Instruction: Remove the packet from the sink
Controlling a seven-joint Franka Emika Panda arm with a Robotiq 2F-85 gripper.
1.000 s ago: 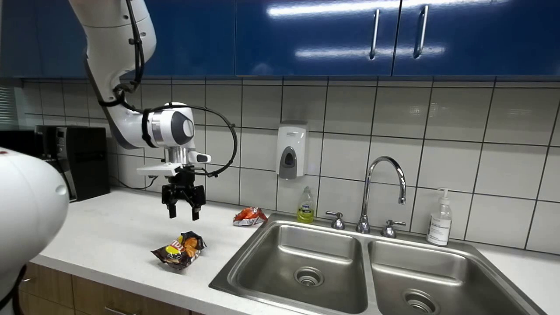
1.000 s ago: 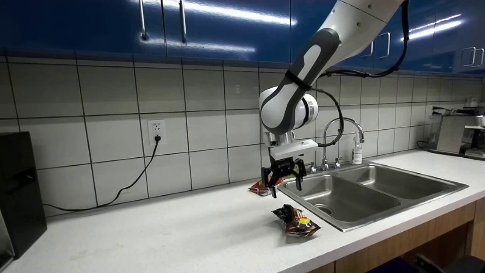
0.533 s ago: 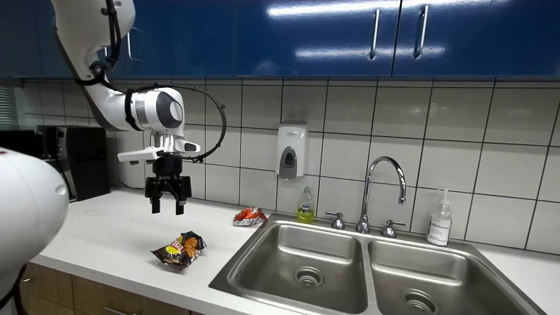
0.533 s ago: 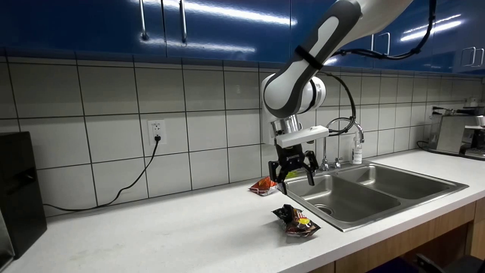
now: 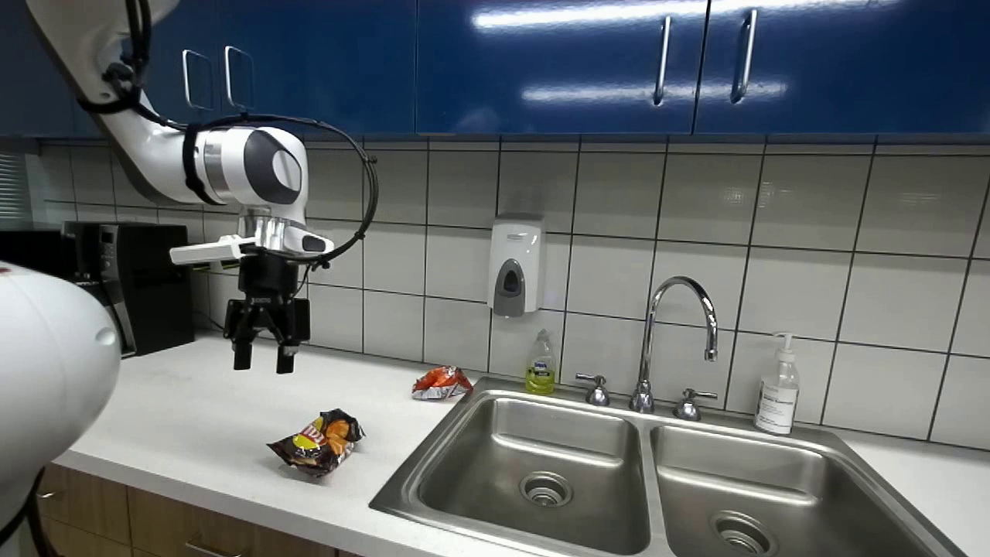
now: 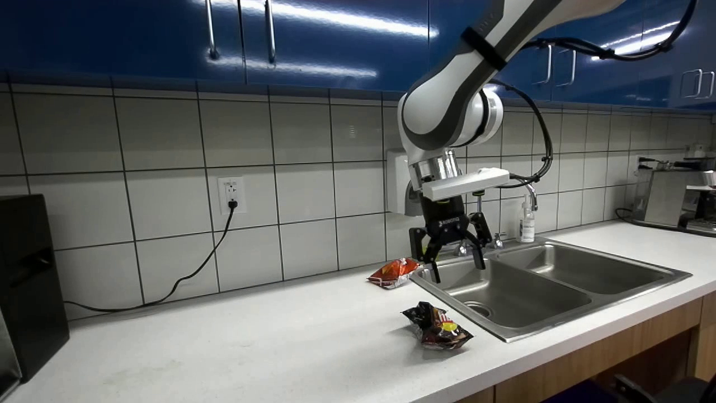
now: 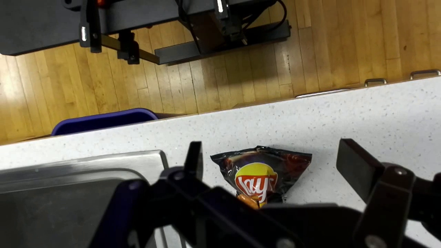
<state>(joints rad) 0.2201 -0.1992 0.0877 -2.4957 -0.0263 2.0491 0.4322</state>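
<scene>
The packet is a dark crumpled snack wrapper with yellow, red and orange patches. It lies on the white counter beside the sink, outside its bowls, and shows in both exterior views. In the wrist view the packet shows between the fingers, its lower part hidden by the gripper. My gripper is open and empty, raised well above the counter, and touches nothing. It also shows in the other views. The sink's rim is at the wrist view's lower left.
A red-orange wrapper lies at the sink's back corner by the wall. A yellow soap bottle, the gooseneck faucet and a pump bottle stand behind the bowls. A black appliance stands on the counter. Blue cabinets hang above.
My open gripper has risen and shifted left in an exterior view, away from the packet. The packet and the red-orange wrapper have not moved.
</scene>
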